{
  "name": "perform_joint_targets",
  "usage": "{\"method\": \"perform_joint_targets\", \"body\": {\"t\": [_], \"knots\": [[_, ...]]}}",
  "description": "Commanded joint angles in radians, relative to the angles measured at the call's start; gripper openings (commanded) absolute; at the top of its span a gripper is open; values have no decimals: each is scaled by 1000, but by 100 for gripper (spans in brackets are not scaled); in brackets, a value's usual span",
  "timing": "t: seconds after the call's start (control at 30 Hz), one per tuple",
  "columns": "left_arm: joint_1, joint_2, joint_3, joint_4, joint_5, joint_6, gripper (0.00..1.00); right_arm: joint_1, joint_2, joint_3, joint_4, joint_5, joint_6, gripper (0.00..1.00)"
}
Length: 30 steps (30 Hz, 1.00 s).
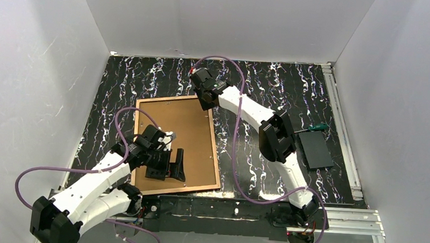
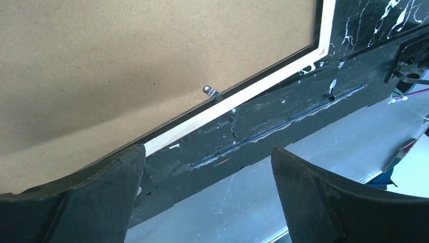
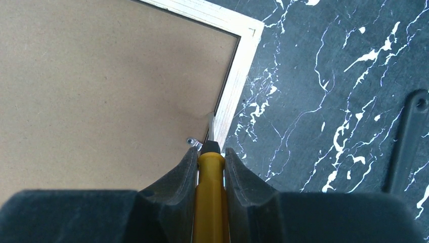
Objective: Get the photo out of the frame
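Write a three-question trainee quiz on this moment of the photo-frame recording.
1. True or false: the frame lies face down, with the photo's brown back facing up.
2. What do the right arm's fingers hold? A) a yellow-handled screwdriver B) the print C) nothing
3. Fill in: the left arm's fingers stand ____, gripping nothing.
Key: 1 true; 2 A; 3 open.

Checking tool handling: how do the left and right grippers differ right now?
The left gripper is wide open and empty; the right gripper is shut on a yellow-handled screwdriver. Left is by the frame's near edge, right near its far right corner. Both face the brown backing.
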Motion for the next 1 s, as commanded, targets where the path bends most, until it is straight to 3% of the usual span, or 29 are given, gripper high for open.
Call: {"method": "perform_joint_targets", "body": {"t": [0.0,0.43,0.73,0.97], "knots": [[5,-4,-30,-58,35,-27,94,6,-11,-3,-41,6,-8,1],[5,57,16,-75,-5,13,94,92,-177,-253,-120,-84,134,1],[5,69,15,-68,-4,1,94,124,-522,-572,69,-218,244,1],[5,93,-14,-26,22,-25,94,185,-558,-648,42,-201,281,1]]}}
